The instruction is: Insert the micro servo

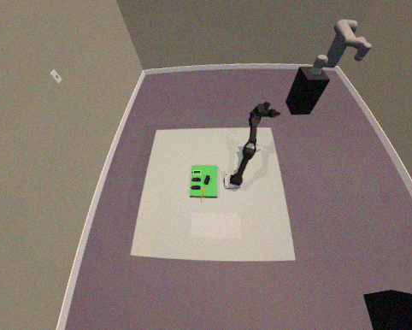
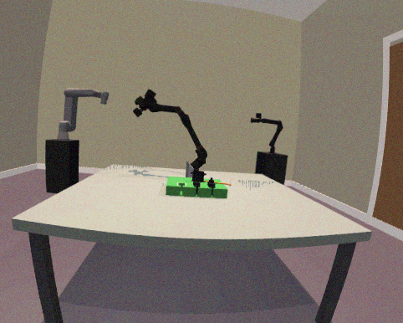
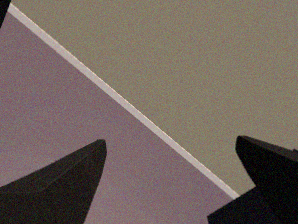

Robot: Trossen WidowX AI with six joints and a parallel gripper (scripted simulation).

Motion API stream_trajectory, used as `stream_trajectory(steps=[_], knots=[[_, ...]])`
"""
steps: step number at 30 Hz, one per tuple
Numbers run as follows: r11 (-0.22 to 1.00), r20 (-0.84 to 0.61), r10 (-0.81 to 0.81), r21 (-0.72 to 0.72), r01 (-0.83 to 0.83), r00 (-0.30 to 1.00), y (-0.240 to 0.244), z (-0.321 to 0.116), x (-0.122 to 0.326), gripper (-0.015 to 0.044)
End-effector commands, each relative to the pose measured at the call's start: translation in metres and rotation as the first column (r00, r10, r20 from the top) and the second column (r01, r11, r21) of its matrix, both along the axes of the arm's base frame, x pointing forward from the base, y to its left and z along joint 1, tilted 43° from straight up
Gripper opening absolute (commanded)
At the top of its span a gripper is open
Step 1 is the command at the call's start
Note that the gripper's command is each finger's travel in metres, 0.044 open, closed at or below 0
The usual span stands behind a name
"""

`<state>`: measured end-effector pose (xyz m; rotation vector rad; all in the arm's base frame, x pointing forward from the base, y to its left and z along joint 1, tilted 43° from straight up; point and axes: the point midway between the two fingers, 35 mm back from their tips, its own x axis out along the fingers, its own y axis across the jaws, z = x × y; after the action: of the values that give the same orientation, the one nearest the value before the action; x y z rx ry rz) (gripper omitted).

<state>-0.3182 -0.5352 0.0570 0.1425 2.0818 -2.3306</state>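
Note:
The loose micro servo (image 1: 207, 179) is black and lies on top of the green deck (image 1: 212, 192) (image 2: 175, 192), beside the row of pockets. Its orange cable (image 1: 203, 196) (image 2: 223, 183) runs across the deck and past its edge. The servo's body is hard to tell from the dark arm base behind it in the exterior view. The empty pocket (image 1: 197, 173) (image 2: 181, 184) has a white outline and is at one end of the row. My gripper (image 2: 136, 106) (image 3: 170, 144) is open and empty, raised high and well away from the deck. Which way the shaft points is too small to tell.
Two seated black servos (image 1: 196, 179) (image 1: 195, 187) fill the other pockets. The deck stands on the pale table (image 1: 166, 231) (image 2: 112, 213), in front of the arm's base. A grey arm (image 1: 344, 36) (image 2: 71, 106) and another dark arm (image 2: 275, 130) stand on black pedestals beyond the table.

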Motion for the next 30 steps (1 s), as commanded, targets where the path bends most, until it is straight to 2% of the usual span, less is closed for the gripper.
stream_trajectory(steps=[1, 6, 15, 22, 30], knots=[[1.0, 0.002, 0.005, 0.003, -0.005, 1.0, -0.001, 0.0, 0.001, 0.0426], [0.995, 0.03, 0.081, 0.054, -0.083, 0.996, -0.014, -0.001, 0.019, 0.044], [0.921, 0.142, 0.309, 0.203, -0.333, 0.941, -0.047, -0.007, 0.085, 0.044], [0.808, 0.246, 0.451, 0.295, -0.51, 0.858, -0.062, -0.014, 0.139, 0.044], [0.623, 0.379, 0.575, 0.372, -0.689, 0.725, -0.068, -0.024, 0.208, 0.044]])
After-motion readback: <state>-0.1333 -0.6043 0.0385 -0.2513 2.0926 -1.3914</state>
